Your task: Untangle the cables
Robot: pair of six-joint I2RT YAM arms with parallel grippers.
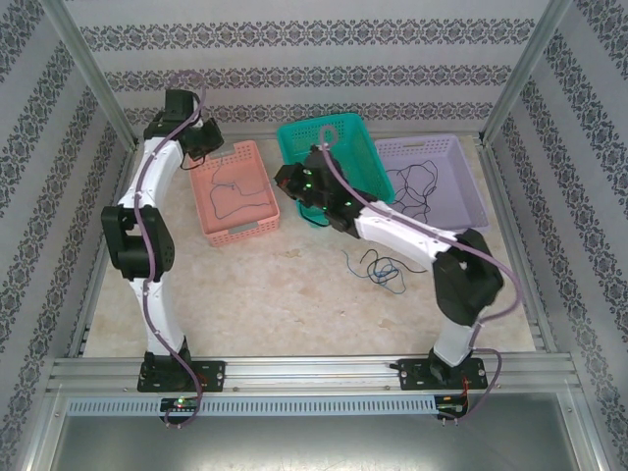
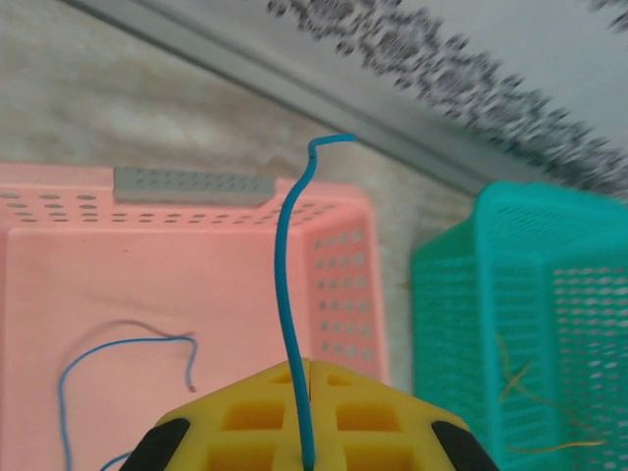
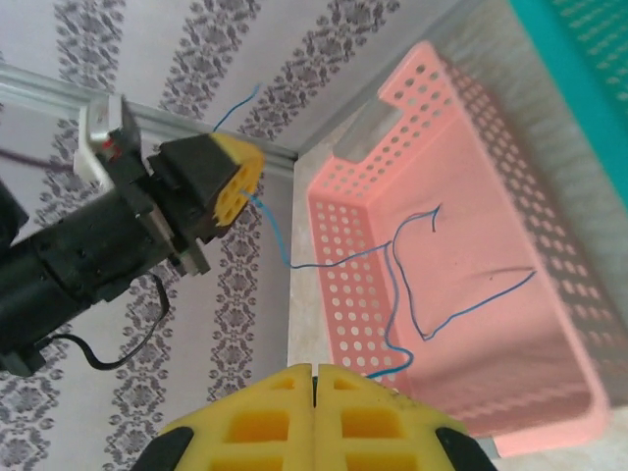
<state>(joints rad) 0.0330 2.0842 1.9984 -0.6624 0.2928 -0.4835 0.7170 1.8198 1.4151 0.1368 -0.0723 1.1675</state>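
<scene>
L gripper point(image 2: 305, 365) is clamping a blue cable point(image 2: 286, 265) over the pink basket point(image 2: 339, 294) while I'm watching R gripper point(image 3: 314, 371) sitting closed w/ that cable's low end reaching its tips, other cables point(image 1: 378, 267) lying loose on the table point(image 1: 275, 285).

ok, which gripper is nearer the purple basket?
Right. The right gripper sits between pink basket and green basket, left of the purple basket; the left gripper is farther left, over pink basket's far corner.
</scene>
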